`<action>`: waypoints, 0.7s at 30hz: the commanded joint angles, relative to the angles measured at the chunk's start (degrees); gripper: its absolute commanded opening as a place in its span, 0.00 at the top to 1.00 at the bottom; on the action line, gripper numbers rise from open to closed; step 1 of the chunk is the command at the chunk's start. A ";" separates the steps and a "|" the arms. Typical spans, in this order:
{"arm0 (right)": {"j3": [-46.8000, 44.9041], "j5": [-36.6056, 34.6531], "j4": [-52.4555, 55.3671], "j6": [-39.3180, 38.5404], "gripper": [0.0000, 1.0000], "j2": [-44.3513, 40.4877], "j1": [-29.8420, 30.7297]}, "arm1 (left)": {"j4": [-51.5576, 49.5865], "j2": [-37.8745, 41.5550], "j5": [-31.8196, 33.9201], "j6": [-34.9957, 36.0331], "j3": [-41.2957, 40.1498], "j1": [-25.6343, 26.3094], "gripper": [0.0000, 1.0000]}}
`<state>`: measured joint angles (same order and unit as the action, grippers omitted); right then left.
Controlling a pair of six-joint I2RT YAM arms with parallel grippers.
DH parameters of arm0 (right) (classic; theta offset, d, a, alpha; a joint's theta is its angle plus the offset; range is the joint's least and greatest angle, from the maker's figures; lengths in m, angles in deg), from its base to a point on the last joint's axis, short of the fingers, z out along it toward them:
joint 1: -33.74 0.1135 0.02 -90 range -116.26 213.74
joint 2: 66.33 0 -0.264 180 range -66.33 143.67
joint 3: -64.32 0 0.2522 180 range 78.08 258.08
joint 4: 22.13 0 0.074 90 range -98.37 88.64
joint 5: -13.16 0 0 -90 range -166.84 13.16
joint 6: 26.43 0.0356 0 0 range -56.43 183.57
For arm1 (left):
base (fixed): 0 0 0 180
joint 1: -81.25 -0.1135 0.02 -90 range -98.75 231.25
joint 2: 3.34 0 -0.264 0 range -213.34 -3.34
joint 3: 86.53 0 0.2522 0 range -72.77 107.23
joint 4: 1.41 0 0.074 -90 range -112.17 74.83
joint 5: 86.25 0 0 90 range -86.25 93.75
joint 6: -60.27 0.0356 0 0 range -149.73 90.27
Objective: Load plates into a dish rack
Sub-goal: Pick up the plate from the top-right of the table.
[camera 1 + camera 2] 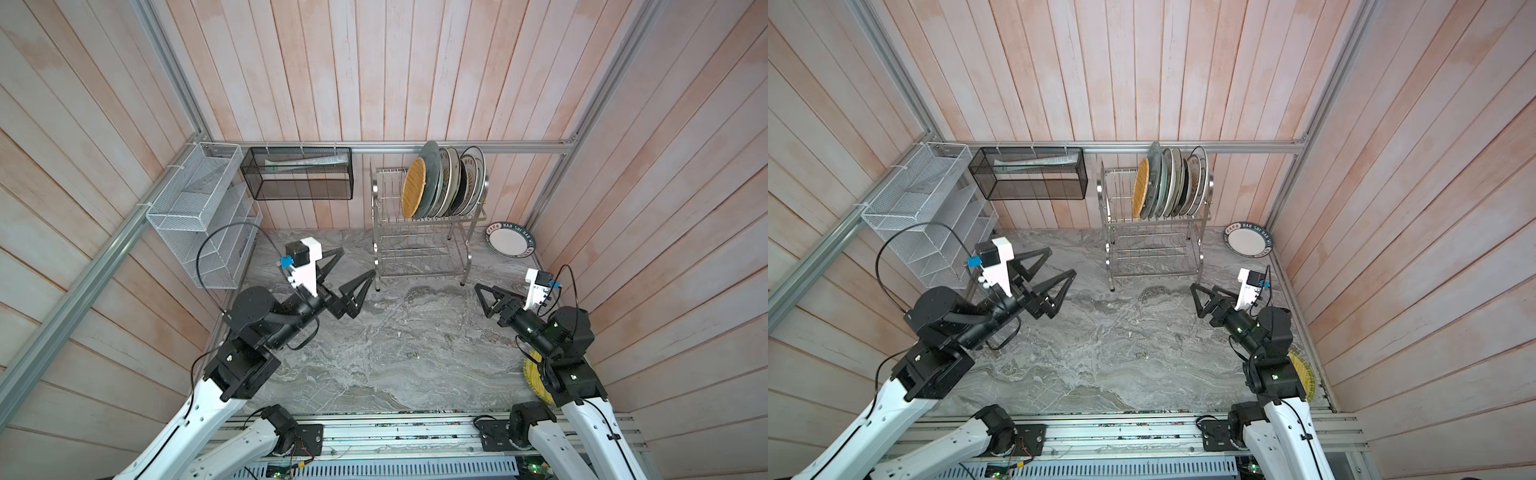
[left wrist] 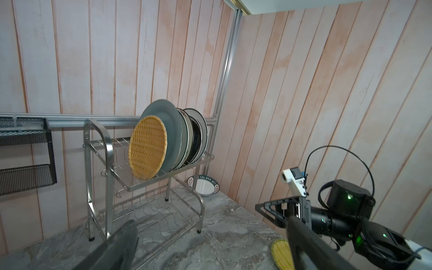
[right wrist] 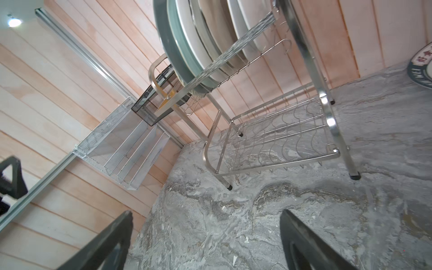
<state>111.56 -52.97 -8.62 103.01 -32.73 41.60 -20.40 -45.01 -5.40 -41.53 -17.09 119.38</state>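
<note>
The steel dish rack (image 1: 415,274) (image 1: 1154,275) stands at the back of the table. Its upper tier holds several plates on edge, with a woven orange plate (image 1: 413,193) (image 2: 147,147) in front and a grey-blue plate (image 1: 430,174) (image 2: 171,117) behind it. A white plate with a dark lettered rim (image 1: 510,239) (image 1: 1250,240) lies flat to the right of the rack. A yellow woven plate (image 1: 536,376) (image 2: 280,253) lies partly under the right arm. My left gripper (image 1: 356,262) (image 2: 210,224) is open and empty, left of the rack. My right gripper (image 1: 484,291) (image 3: 205,217) is open and empty, in front of the rack's right side.
A white mesh organiser (image 1: 199,216) hangs on the left wall. A black mesh basket (image 1: 297,178) hangs on the back wall beside the rack. The rack's lower tier (image 3: 280,131) holds nothing. Wood-panelled walls close the grey marbled table (image 1: 395,340) on three sides.
</note>
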 commanded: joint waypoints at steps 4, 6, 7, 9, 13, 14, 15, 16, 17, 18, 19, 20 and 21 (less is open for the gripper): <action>4.61 -5.01 -0.45 0.31 0.02 5.59 -5.67 | -1.41 9.45 1.05 2.21 -13.07 -0.28 0.00; 6.51 -4.36 0.89 -0.04 0.02 7.27 -10.46 | -2.91 11.83 2.80 1.17 -15.77 -0.28 0.00; 6.86 -3.02 0.51 0.62 0.02 8.01 -13.70 | -4.00 12.84 3.52 -0.20 -17.29 -0.31 0.00; 6.76 1.44 -1.52 3.49 0.02 10.04 -19.45 | -6.57 14.39 3.96 -2.46 -19.56 -0.25 0.00; 3.10 5.88 -10.44 12.99 0.02 16.09 -27.04 | -11.91 17.34 8.38 -5.73 -22.71 -0.25 0.00; 2.06 6.41 -13.50 15.74 0.02 17.73 -27.80 | -12.81 18.08 9.75 -6.53 -22.97 -0.25 0.00; 0.78 6.20 -16.78 17.69 0.02 19.96 -28.28 | -13.29 18.72 10.76 -7.06 -23.31 -0.25 0.00; -0.08 4.91 -19.43 18.88 0.02 22.03 -28.45 | -13.31 19.33 10.99 -7.47 -23.40 -0.29 0.00; -0.68 3.52 -21.58 19.53 0.02 24.01 -28.46 | -13.06 19.68 10.96 -7.55 -23.58 -0.29 0.00; -1.19 1.69 -23.74 19.94 0.02 26.34 -28.45 | -12.96 20.13 10.82 -7.67 -23.60 -0.27 0.00; -1.47 -0.13 -25.46 20.60 0.02 29.03 -28.51 | -13.27 20.39 10.75 -7.87 -23.82 -0.25 0.00; -1.52 -0.80 -27.45 21.68 0.03 31.40 -28.86 | -13.69 20.68 10.66 -8.13 -23.86 -0.28 0.00; -1.58 -0.41 -31.04 22.87 0.03 34.52 -29.18 | -14.36 20.95 10.66 -8.32 -23.86 -0.20 0.00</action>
<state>110.49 -51.30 -28.51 120.76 -2.21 13.19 -32.86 -24.99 3.82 -48.26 -40.28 119.38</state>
